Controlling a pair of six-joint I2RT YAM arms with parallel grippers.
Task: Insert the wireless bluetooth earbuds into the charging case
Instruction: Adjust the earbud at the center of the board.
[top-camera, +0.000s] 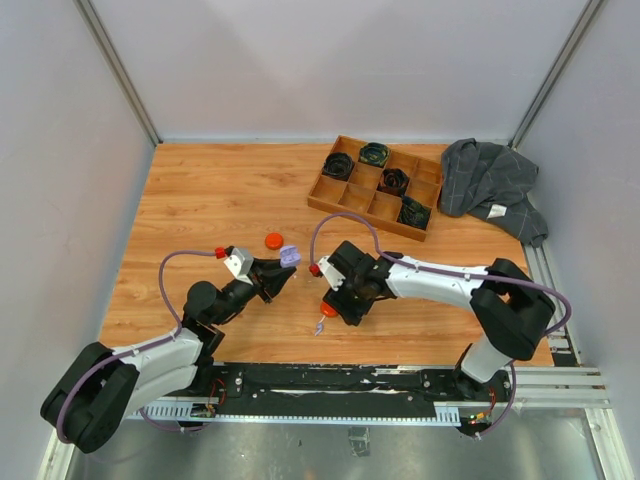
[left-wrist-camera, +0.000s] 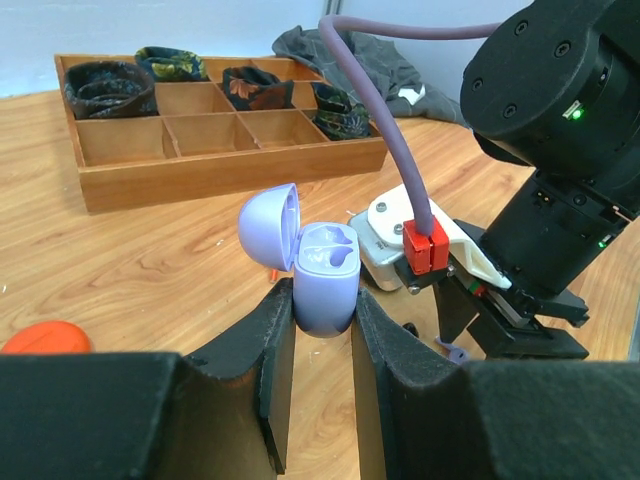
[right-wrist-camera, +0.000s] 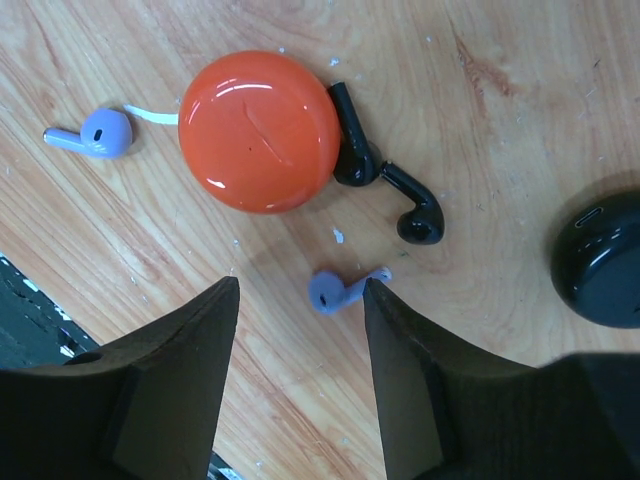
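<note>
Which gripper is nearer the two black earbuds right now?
Right. The right gripper hangs open with the black earbuds just past its fingertips, beside the orange case. The left gripper is off to its left, clamped on the open lilac case.

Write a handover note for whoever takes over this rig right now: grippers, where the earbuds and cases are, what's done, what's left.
Left gripper: shut on the lilac case, held upright with the lid open; both sockets look empty.
Right gripper: open, above a lilac earbud lying on the table, not gripping it.
Second lilac earbud lies beside the orange case; two black earbuds lie on its other side, near the black case.
Done: lilac case is open and presented.
Left: pick and seat both lilac earbuds; none is in yet.
</note>
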